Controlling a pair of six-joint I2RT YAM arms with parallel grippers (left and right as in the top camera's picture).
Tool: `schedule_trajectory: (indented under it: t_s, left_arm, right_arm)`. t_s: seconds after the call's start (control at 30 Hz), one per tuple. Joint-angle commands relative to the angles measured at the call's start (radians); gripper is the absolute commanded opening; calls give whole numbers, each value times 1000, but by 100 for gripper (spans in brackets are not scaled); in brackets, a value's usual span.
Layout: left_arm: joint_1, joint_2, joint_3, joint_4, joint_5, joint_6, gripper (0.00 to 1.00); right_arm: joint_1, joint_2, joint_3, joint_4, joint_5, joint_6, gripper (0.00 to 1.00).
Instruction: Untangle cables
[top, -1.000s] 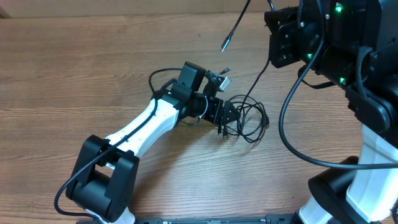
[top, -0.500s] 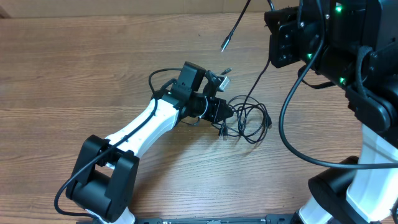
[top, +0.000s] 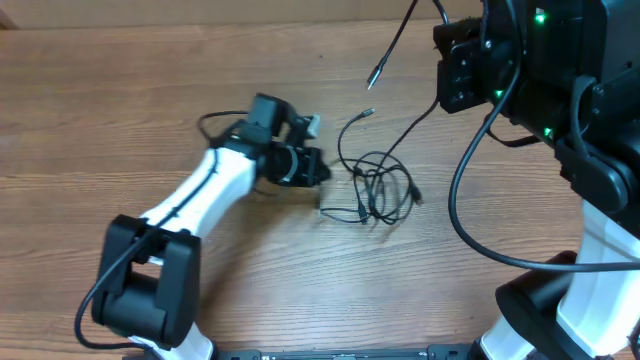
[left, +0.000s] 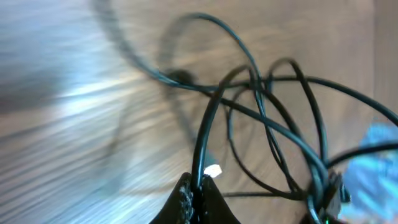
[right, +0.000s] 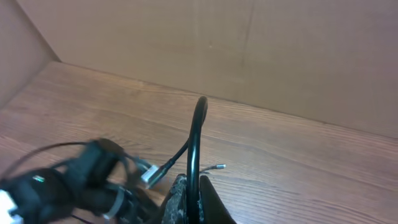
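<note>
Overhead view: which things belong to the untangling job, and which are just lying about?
Job: cables; left gripper and right gripper, each shut on a cable.
Not part of it: table; arm wiring.

On inspection: one wooden table (top: 100, 100); two robot arms, namely the left arm (top: 200, 187) and the right arm (top: 560, 90); one tangle of thin black cables (top: 385, 185), individual cords too interlaced to number; four plug ends (top: 368, 113) distinguishable from overhead.
</note>
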Motion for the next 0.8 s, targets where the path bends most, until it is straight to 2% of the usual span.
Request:
schedule_trajectory:
  t_s: [0.0,0.13,0.43,0.7,0.77]
  left_arm:
    - [152,-97,4,-47,-29,32,4]
    - [313,-188,4,-89,-30,68,4]
    - [754,-409,10,-109,-37,69,4]
    - [1067,-467,23,-110,-60,63,4]
    - [1121,-467,23,-108,-81,25,4]
  right_arm:
    - [-1,-20,21,0,72,8,4]
    - [-1,-20,21,-1,109,29,4]
    - [-1,-19,21,-1,130,29,4]
    - [-3,-19,21,-1,169,30,4]
    - [-8,-19,21,-1,173,29,4]
